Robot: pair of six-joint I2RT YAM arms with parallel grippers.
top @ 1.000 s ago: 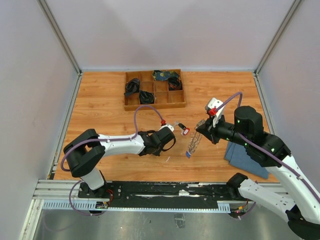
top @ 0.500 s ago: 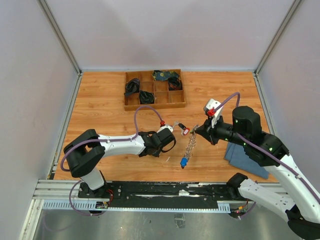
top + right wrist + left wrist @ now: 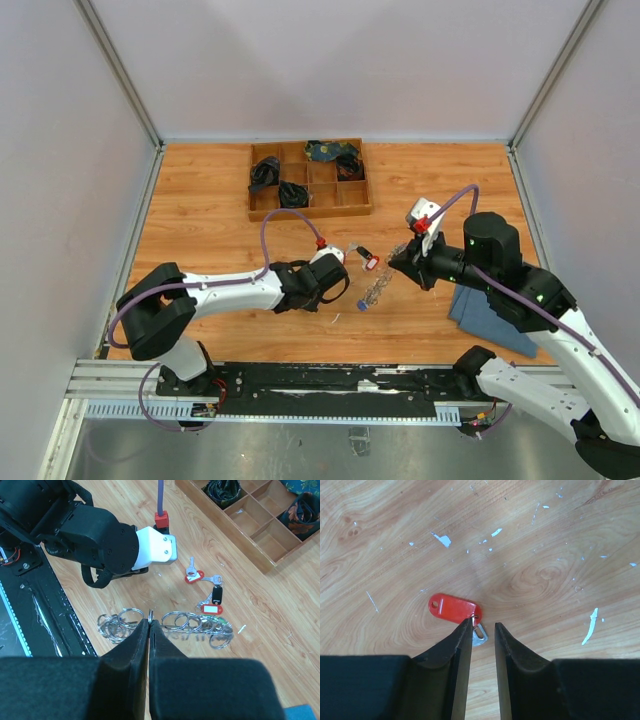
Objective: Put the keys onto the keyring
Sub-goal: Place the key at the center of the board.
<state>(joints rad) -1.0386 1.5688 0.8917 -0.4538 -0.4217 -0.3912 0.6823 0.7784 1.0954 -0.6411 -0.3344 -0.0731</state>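
While right gripper pinches the keyring, left gripper gapes over scratched wooden table; grey walls.

The left pincer hangs over the scuffed wooden bench, jaws slightly apart. A red-headed key lies against one fingertip.

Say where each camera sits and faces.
Top external: above, behind the bases, looking down on the table; both arms show.
Left wrist: on the left hand, facing down at the red key; its fingers show.
Right wrist: on the right hand, looking down at the keyring; its fingers show.
Shared: both wrist views show the table.
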